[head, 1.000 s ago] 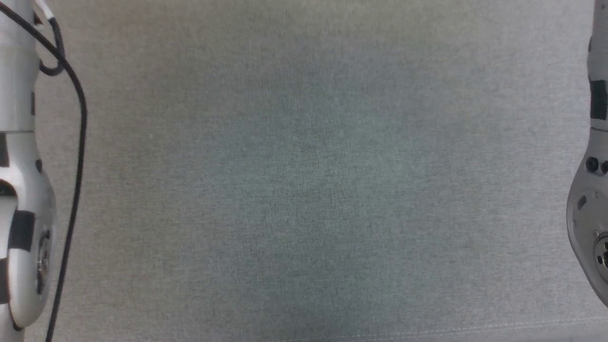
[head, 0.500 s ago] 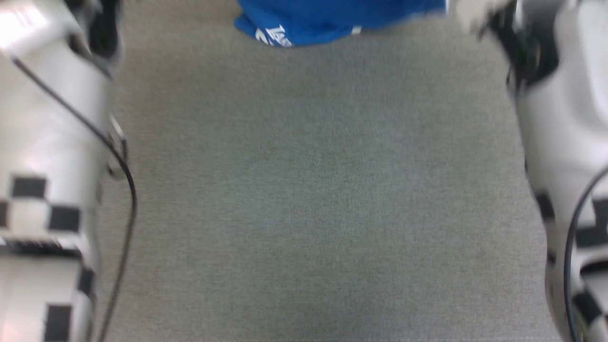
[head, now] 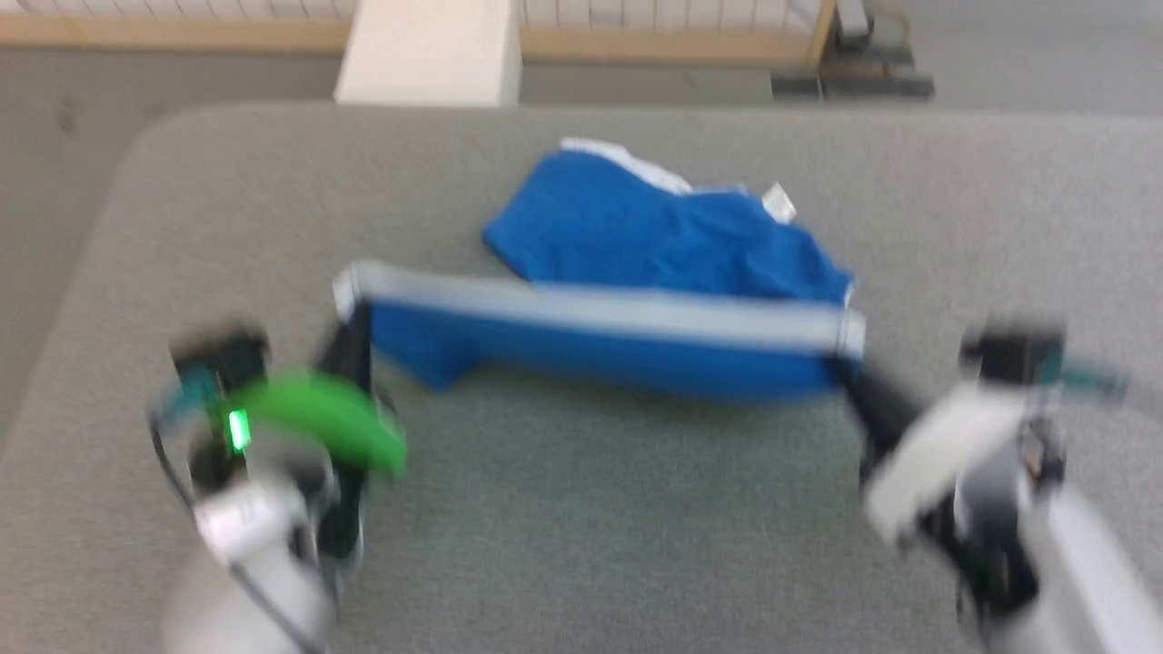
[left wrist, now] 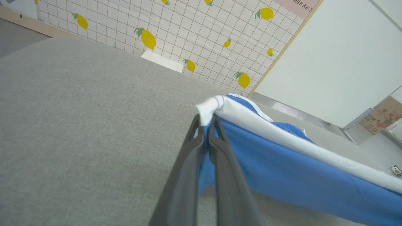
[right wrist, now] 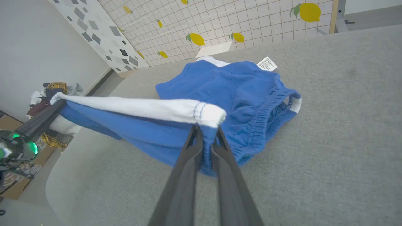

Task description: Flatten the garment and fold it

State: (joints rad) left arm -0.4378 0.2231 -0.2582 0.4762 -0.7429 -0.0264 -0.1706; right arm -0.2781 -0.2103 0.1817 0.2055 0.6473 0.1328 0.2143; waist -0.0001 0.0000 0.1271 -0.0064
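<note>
Surface (head: 581,527), garment (head: 636,241) gripped, left pincer (left wrist: 206,121), right pincer (right wrist: 206,131)

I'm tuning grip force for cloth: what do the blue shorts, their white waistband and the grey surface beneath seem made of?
The garment: soft matte knit, probably cotton jersey; it sags and bunches in folds. The waistband: thicker white knit, likely elasticated; it pulls taut, with stitching at its end. The table surface: matte grey woven cloth; fine weave shows.

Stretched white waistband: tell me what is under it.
Blue fabric of the shorts hangs from the waistband, with the grey surface below. The strip of surface behind that hanging fabric is hidden.
</note>
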